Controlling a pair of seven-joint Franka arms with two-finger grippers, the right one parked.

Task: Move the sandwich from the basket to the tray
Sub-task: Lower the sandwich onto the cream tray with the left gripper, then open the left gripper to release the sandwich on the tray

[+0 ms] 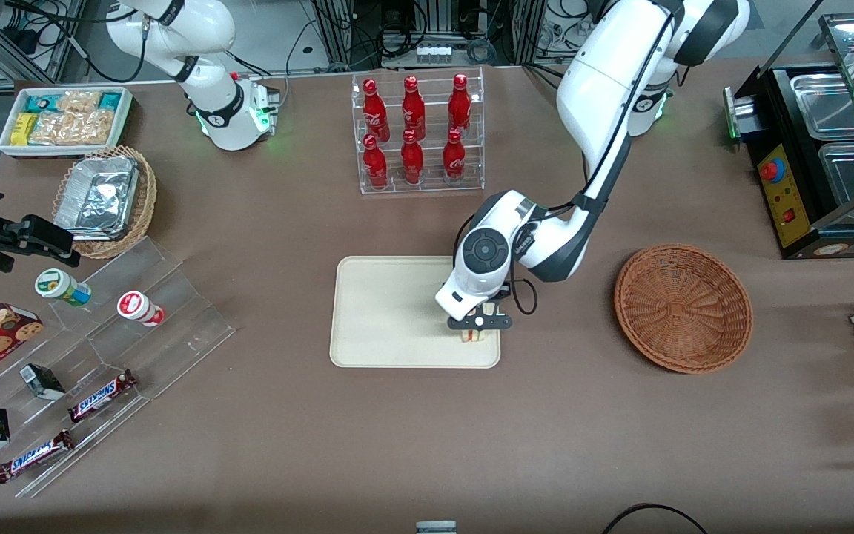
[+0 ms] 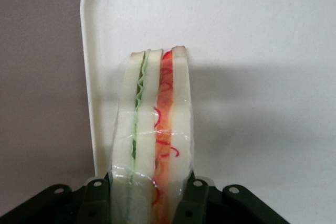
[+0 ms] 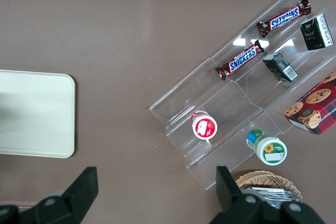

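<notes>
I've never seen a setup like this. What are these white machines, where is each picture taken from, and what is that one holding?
They are robot arms bolted to a brown table. One picture looks down from the front; the other two come from cameras on the arms' wrists. The working arm's hand is shut on a small triangular white-bread sandwich, holding it upright over a corner of the flat cream rectangular tray. The round reddish-brown wicker basket beside the tray is empty. A clear rack of red bottles stands farther from the front camera.

1. The left arm reaches down from its base, elbow bent, forearm angled toward the front camera.
2. Its wrist points straight down at the table.
3. The gripper (image 1: 474,334) sits low, fingers (image 2: 195,199) closed against both bread faces of the sandwich (image 2: 156,129), which stands upright between them.
</notes>
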